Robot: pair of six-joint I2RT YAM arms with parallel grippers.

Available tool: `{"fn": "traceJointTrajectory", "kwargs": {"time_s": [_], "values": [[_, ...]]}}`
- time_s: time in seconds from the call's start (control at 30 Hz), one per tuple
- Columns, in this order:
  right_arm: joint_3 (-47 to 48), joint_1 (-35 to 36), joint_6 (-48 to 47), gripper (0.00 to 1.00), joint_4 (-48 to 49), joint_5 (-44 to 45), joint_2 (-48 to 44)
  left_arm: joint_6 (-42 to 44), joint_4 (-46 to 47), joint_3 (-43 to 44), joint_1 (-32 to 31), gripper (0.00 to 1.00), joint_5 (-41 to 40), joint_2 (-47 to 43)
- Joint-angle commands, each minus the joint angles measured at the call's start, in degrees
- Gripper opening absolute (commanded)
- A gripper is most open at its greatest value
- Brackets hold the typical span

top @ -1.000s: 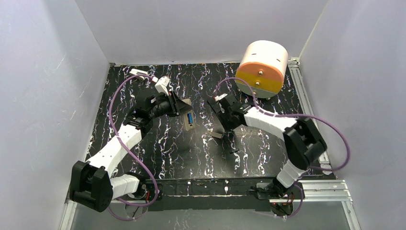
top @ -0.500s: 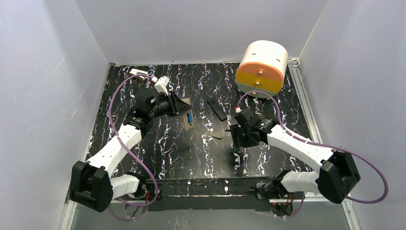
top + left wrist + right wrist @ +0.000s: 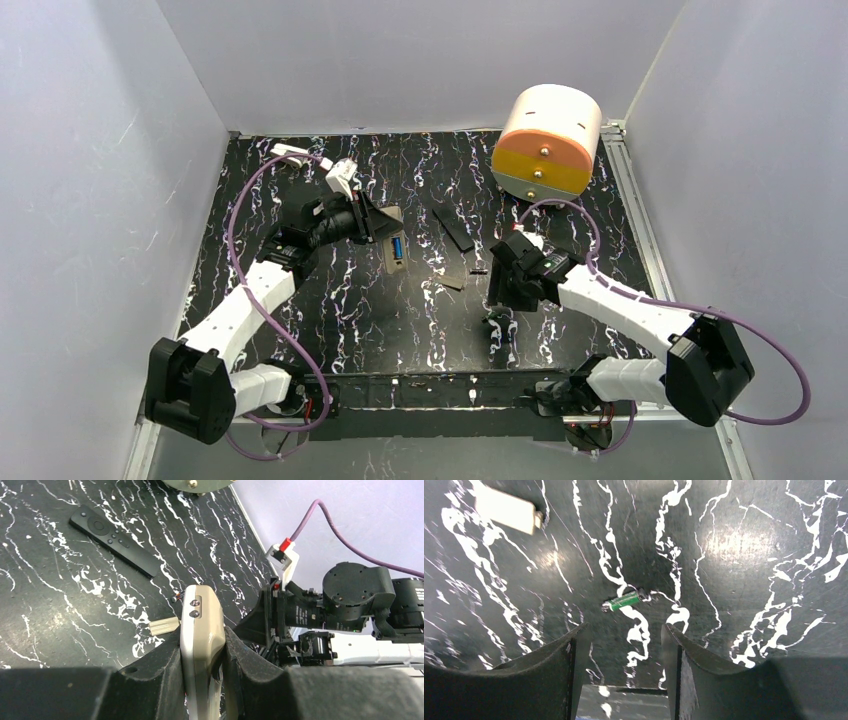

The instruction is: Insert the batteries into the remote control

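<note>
From above, my left gripper holds the remote control over the table, with what looks like a blue battery inside. My left wrist view shows its edge clamped between my fingers. Only my right wrist view shows the green battery lying before my right gripper, which is parted and empty.

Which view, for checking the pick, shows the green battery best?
Right wrist: the green battery lies unobstructed ahead of the open right gripper. Top view: too small to tell. Left wrist: not clearly visible.
</note>
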Motion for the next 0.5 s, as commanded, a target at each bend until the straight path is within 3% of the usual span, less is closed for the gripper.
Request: {"fn": "traceJointTrajectory", "kwargs": {"time_s": [0.0,0.17,0.47], "values": [[0.1,0.3,10.8,0.6,3.6,5.6,-1.8,0.5,3.1,0.2,0.3,0.0,3.7,-3.8],[0.3,0.3,18.0,0.48,2.0,5.8,-1.5,0.5,3.2,-1.0,0.3,0.0,1.9,-5.6],[-3.7,0.3,24.5,0.45,5.1,1.7,0.6,-0.1,3.1,-2.2,0.3,0.0,0.6,-7.3]]}}
